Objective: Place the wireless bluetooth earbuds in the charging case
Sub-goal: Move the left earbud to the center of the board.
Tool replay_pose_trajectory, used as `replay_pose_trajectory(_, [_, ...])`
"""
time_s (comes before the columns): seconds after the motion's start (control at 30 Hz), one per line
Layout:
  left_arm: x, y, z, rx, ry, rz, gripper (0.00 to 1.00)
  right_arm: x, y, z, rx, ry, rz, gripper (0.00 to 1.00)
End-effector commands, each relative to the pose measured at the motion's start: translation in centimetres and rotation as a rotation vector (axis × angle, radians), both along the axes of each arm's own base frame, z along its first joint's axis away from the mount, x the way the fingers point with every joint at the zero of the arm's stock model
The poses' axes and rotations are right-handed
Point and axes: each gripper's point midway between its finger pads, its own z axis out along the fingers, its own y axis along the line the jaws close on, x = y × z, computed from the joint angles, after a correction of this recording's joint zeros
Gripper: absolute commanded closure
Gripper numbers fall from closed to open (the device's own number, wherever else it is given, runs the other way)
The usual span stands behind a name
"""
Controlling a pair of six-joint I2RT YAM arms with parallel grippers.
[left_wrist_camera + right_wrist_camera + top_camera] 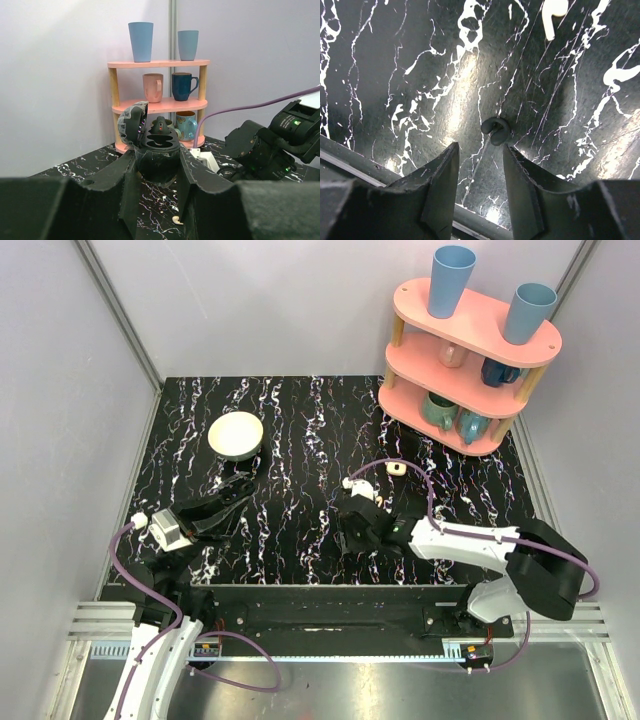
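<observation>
Left gripper (238, 490) sits left of desk centre, just nearer me than the cream bowl (235, 435), aimed twd the far right corner. Right gripper (350, 512) is near mid-desk, reaching in from the right edge. Charging case (397, 468) is held up in the left gripper, lid open. The left fingers hold it.

Left wrist cam: the fingers look closed onto a dark hinged box (157, 150), lid up, slots showing inside. My read is it's held upright & steady so smth can go in from above, and it's the charging case. One earbud (176, 220) lies on the desk low btwn the fingers, apart from the box.

Right wrist cam: jaws apart, nothing btwn them, tips over bare desk not far from the near-edge rail (360, 160). A small dark curled bit (495, 131) lies just past the tips. An earbud (552, 17) lies further on at the top of view, well clear of the fingers; can't tell if it's the same one. I'd judge the right arm is open & low to line up a pick. As far as I can see, no bud is in the case yet.
</observation>
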Motion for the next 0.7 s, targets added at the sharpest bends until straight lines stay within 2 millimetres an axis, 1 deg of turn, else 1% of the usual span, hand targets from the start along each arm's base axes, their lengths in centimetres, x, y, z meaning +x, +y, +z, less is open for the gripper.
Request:
replay_pose_trajectory(0.0, [-0.6, 0.4, 1.2, -0.017, -0.047, 0.012, 0.95, 1.6, 0.0, 1.9, 0.008, -0.106, -0.015, 0.52])
replay_pose_trajectory(0.1, [-0.6, 0.3, 1.2, -0.017, -0.046, 0.01, 0.95, 2.1, -0.3, 1.3, -0.004, -0.103, -0.024, 0.54])
replay_pose_trajectory(0.13, [-0.5, 0.3, 1.1, -0.017, -0.045, 0.01, 0.95, 2.1, -0.6, 0.6, -0.011, -0.087, -0.028, 0.55])
replay_pose_trajectory(0.2, [-0.5, 0.3, 1.1, -0.017, -0.045, 0.01, 0.95, 2.5, -0.6, 0.4, 0.001, -0.088, -0.039, 0.56])
replay_pose_trajectory(0.23, [-0.5, 0.3, 1.2, -0.017, -0.046, 0.01, 0.95, 2.3, -0.8, -0.1, -0.003, -0.079, -0.04, 0.57])
replay_pose_trajectory(0.33, [-0.5, 0.3, 1.1, -0.015, -0.044, 0.009, 0.95, 2.7, -1.4, -0.7, -0.009, -0.07, -0.057, 0.58])
replay_pose_trajectory(0.53, [-0.5, 0.3, 1.1, -0.016, -0.043, 0.01, 0.95, 3.4, -1.4, -1.3, 0.002, -0.066, -0.058, 0.59])
replay_pose_trajectory(0.67, [-0.5, 0.3, 1.1, -0.016, -0.045, 0.009, 0.95, 3.5, -1.3, -1.9, 0.003, -0.052, -0.049, 0.59])
